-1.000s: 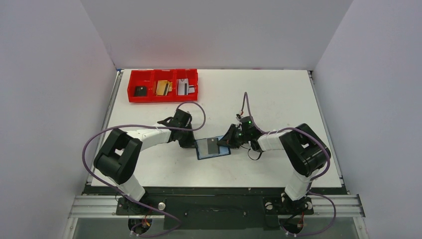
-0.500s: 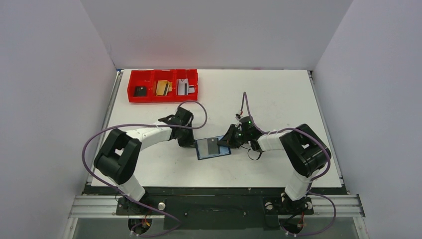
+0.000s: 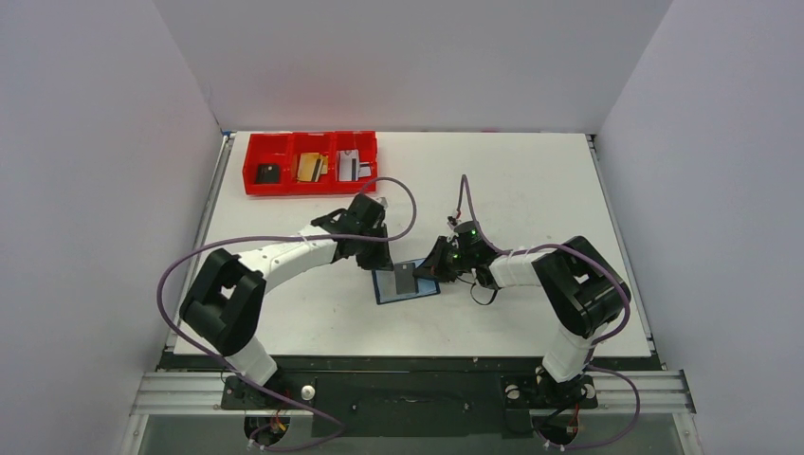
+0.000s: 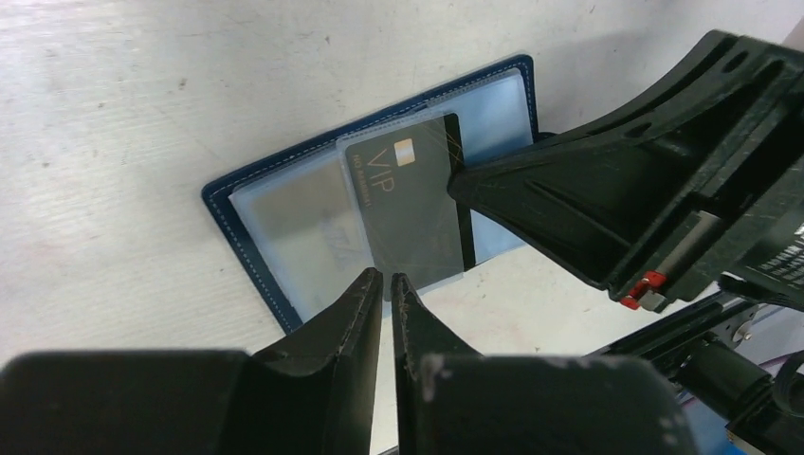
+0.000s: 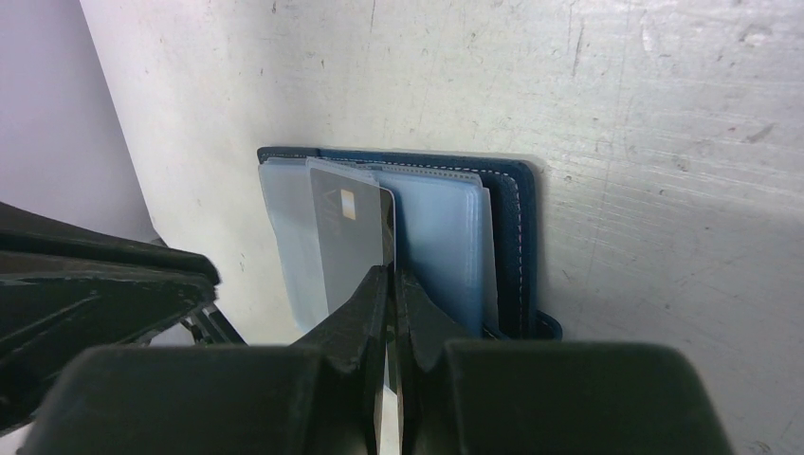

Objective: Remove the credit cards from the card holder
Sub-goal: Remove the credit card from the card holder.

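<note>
Over on the left, the red tray (image 3: 284, 189) holds a tan-gold card (image 3: 309, 168) in its middle compartment and a silvery card (image 3: 352, 167) in the right one, so by my reckoning two are out. The left compartment holds a small dark thing (image 3: 268, 173) I can't make out. Lifting away, the left gripper (image 4: 387, 282) is raised above the near edge of the open card holder (image 4: 284, 232). Its jaws are nearly together with only a sliver between them, and I cannot tell whether they nip anything. The holder lies flat mid-table (image 3: 531, 180) on the scuffed white surface, a navy cover with pale stitching and glossy see-through sleeves fanned inside. The black card (image 4: 412, 209), matte with VIP lettering and a small gold chip, is in among those sleeves, so that one's left to pull. On the right, the right gripper (image 5: 391, 277) has its fingers pressed together, the tip right at the card's edge.
</note>
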You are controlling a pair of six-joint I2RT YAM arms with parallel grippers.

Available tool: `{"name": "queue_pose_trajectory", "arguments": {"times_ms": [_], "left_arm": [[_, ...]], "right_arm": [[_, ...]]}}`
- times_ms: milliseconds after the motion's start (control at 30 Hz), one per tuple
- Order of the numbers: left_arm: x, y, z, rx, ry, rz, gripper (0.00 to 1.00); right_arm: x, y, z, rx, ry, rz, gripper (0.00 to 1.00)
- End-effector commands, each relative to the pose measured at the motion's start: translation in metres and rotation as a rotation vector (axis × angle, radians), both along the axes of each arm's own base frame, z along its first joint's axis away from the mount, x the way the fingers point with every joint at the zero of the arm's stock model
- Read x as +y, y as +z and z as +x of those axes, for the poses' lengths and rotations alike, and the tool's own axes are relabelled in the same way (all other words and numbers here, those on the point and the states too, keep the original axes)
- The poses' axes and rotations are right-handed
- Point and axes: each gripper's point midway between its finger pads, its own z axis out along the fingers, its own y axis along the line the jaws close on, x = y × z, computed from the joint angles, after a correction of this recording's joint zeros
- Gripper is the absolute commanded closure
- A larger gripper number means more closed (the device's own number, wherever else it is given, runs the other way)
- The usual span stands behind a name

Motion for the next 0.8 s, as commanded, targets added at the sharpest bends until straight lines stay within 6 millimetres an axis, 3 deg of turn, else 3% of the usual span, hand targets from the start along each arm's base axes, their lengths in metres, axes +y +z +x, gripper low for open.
{"name": "queue_pose_trajectory", "arguments": {"times_ms": [0,233,567,767], "left_arm": [[-0.024,-0.004,0.007,-0.002,-0.050,-0.063,0.94],[-0.034,-0.020,0.005,0.016,-0.063,-0.091,1.00],[-0.008,-0.045,-0.001,0.052,-0.008,0.044,1.00],[-0.003,-0.055,-0.004,0.065,-0.003,0.080,1.00]], "right_arm": [[-0.007,-0.011,-0.002,-0.006,-0.002,-0.078,1.00],[-0.008,-0.012,-0.002,-0.003,-0.002,-0.083,1.00],[-0.008,-0.011,-0.001,-0.004,-0.002,-0.085,1.00],[-0.008,-0.012,-0.001,-0.002,0.000,-0.087,1.00]]}}
